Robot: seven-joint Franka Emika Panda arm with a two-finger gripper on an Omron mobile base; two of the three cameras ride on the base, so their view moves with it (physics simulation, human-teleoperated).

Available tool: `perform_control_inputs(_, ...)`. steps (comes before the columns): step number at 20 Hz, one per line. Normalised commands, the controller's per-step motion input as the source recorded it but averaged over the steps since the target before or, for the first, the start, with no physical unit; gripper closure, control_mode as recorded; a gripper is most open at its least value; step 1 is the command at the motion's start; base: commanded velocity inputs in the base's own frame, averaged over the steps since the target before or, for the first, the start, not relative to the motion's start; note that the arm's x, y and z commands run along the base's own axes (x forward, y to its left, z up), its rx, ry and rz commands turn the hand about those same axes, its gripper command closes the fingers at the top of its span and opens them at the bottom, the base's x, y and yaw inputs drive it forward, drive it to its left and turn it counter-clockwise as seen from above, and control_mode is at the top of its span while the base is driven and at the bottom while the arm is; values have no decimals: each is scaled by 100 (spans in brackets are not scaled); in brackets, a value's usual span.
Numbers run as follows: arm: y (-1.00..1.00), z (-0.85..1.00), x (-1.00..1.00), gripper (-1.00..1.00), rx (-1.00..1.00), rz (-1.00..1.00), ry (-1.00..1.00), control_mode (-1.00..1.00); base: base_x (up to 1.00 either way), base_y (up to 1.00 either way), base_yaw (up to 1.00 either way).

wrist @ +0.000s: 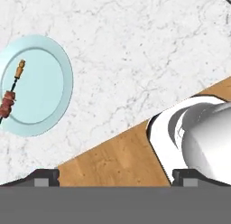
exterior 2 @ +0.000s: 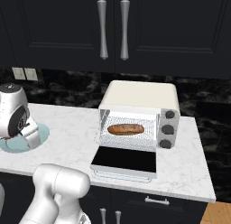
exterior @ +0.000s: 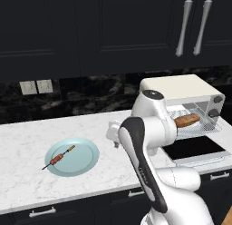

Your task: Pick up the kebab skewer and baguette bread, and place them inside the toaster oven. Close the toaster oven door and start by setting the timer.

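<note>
Stone, glass and enamel-smooth finishes around the toaster oven

The toaster oven has a smooth, matt cream shell, with a thin metal wire rack inside it and three dark, plastic-looking knobs on its right side. The toaster oven door below its opening is dark glossy glass. The baguette bread on the rack looks crusty and golden-brown. The desk under the oven is polished white marble with grey veins. Left of the oven, the plate is smooth pale blue, like glazed ceramic. Above the oven, matt black cabinets carry brushed-metal handles. The floor looks like warm wood.
</note>
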Motion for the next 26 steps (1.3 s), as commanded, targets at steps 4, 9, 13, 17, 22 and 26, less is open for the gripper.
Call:
perform_control_inputs(4, 100, -12, 17, -100, 0, 14, 14, -100, 0, 0, 0)
perform_control_inputs(9, 81, -21, 42, -100, 0, 2, 4, -100, 0, 0, 0)
perform_control_inputs(13, 77, -29, 74, -100, 0, -10, 0, -100, 0, 0, 0)
perform_control_inputs(17, 42, -37, 64, -100, 0, -7, 0, -100, 0, 0, 0)
perform_control_inputs(22, 21, -25, 38, -100, 0, -1, 7, -100, 0, 0, 0)
perform_control_inputs(26, 41, -39, 36, -100, -1, 0, 11, -100, 0, 0, 0)
